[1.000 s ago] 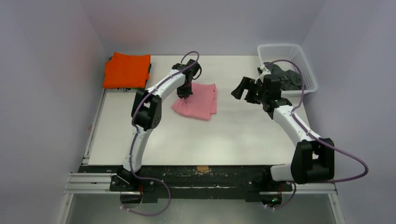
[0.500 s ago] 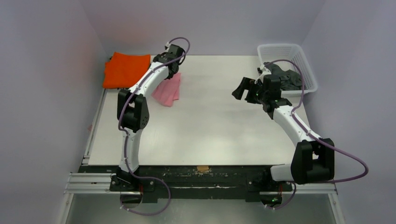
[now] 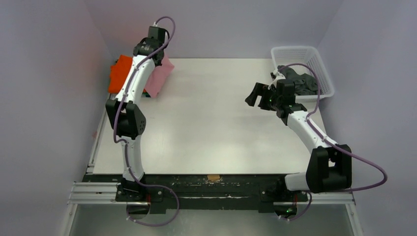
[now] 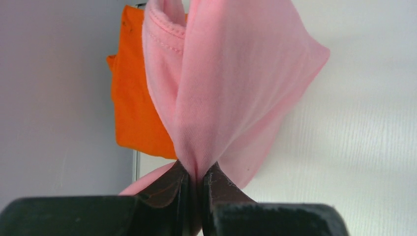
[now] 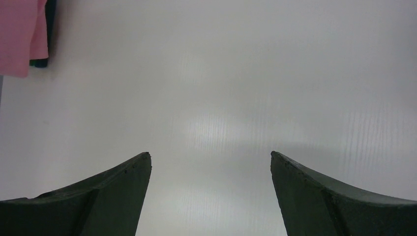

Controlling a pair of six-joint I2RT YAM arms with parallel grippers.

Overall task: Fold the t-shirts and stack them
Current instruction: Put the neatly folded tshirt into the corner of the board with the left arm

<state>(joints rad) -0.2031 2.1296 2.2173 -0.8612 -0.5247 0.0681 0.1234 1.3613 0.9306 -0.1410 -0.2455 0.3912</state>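
Two arms. Left jaws pinching pink t-shirt [image 4: 221,88] at counter's [image 3: 221,132] upper-left edge, beside orange t-shirt [image 3: 119,76]; right jaws spread, centre-right.

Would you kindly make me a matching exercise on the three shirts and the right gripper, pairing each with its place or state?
1. pink t-shirt
2. orange t-shirt
3. dark grey t-shirt
4. right gripper

a. in the white basket
b. open, holding nothing
c. pinched in the left gripper
d. lying at the table's far left corner

Pairs: 1-c, 2-d, 3-a, 4-b
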